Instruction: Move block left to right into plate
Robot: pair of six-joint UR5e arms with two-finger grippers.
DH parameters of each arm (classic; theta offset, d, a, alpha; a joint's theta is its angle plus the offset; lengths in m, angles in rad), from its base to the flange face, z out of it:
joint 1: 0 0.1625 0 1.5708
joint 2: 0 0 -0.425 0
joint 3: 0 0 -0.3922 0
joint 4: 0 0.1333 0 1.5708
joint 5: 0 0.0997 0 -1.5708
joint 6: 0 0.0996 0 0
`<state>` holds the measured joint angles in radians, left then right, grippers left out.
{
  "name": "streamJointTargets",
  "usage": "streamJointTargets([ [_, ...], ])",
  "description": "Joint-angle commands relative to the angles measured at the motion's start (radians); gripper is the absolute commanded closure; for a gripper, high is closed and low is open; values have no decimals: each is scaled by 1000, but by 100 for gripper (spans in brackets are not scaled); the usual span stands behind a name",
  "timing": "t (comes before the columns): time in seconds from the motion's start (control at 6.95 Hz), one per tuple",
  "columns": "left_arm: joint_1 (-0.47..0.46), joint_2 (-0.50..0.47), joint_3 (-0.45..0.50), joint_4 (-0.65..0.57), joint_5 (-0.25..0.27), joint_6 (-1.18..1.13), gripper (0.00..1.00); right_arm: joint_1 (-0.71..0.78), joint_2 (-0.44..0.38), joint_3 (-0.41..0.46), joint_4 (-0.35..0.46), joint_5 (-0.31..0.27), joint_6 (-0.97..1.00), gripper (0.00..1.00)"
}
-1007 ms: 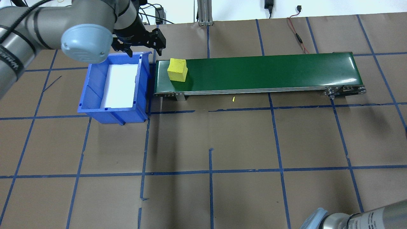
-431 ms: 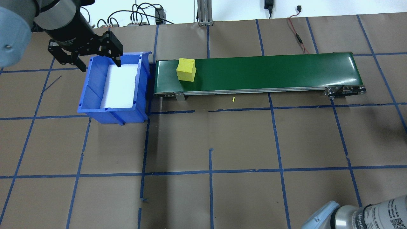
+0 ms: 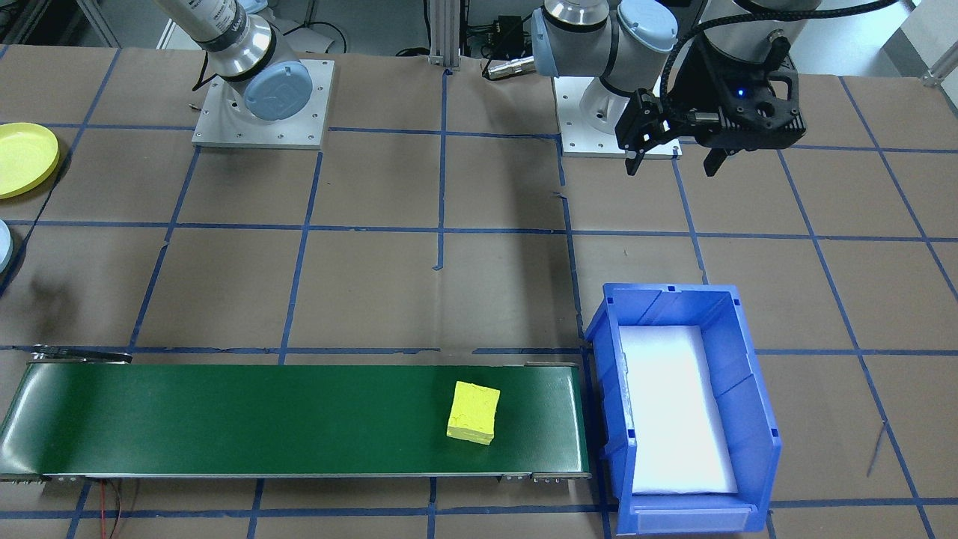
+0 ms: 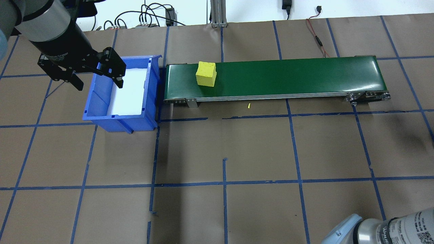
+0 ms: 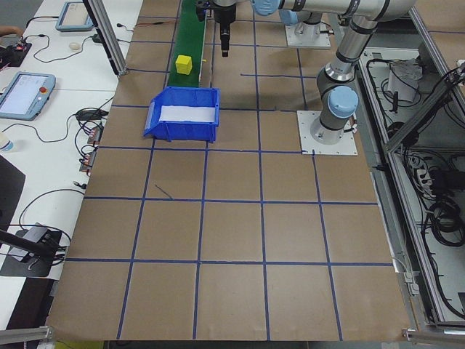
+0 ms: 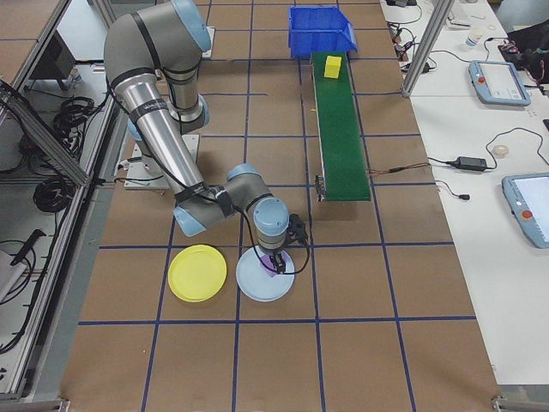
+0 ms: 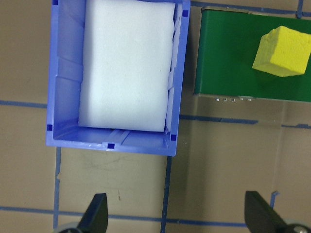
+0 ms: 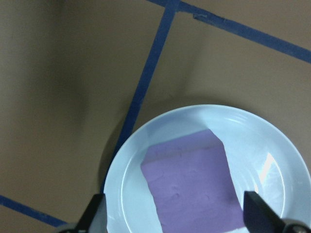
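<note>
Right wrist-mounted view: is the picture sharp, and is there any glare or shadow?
Right wrist-mounted view: the purple block is fairly sharp; a bright glare streak lies on the pale blue plate near its right rim; a soft dark shadow falls on the brown paper to the left; fingertips are blurred.

a yellow block (image 4: 205,74) sits flat, slightly turned, upper centre-left of the overhead view. a purple block (image 8: 195,183) lies flat in a pale blue plate (image 8: 126,194), lower right of the right wrist-mounted view.
</note>
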<state>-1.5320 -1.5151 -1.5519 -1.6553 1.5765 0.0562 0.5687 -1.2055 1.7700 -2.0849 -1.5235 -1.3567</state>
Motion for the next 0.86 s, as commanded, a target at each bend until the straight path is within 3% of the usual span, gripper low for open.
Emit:
streamJointTargets([
  [0.0,0,16,-7,8,-3,33,0,166,-96,-4,69,3,193,0],
  [0.14,-2,16,-4,8,0,34,0,251,-132,-9,115,12,296,0],
  [0.29,7,16,9,11,0,33,0,319,-137,-23,135,61,438,0],
  [0.43,10,16,1,17,2,36,0,414,-135,-26,134,69,567,0],
  [0.72,9,13,-3,34,0,39,0,589,-131,-26,131,155,900,0],
])
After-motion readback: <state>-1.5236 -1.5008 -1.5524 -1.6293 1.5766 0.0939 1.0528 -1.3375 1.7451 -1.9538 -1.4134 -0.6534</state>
